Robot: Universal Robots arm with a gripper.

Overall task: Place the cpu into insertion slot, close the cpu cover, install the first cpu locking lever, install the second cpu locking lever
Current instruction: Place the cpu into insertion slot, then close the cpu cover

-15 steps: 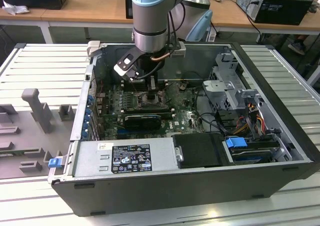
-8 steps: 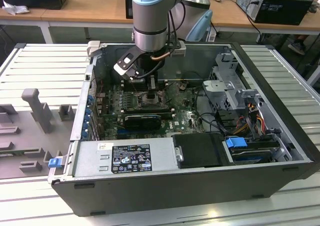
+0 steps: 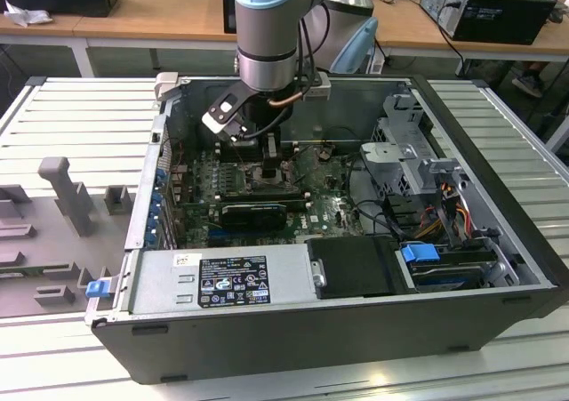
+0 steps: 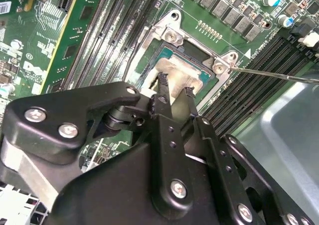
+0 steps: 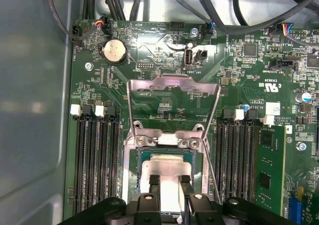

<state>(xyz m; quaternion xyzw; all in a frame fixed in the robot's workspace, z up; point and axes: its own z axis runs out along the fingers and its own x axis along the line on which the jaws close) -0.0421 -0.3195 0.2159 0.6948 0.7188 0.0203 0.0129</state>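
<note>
The cpu (image 5: 169,166) lies flat in the insertion slot (image 5: 130,180), silver top up. The gripper (image 5: 170,181) has both fingertips down on that top, slightly spread and pinching nothing. The cpu cover (image 5: 174,83) stands raised at one edge of the slot. The green motherboard (image 3: 329,210) sits inside an open black computer case (image 3: 267,330) on a ribbed grey counter (image 3: 80,108). Wooden desks (image 3: 160,14) cross the top of the exterior view, with grey fixtures (image 3: 62,196) at the exterior view's left.

This was a robotics lab or workshop: an opened desktop computer case (image 3: 311,339) lay on a slatted metal workbench (image 3: 62,116) under a robot arm (image 3: 267,19), with wooden desks (image 3: 160,14) and another computer tower (image 3: 489,5) behind it.
</note>
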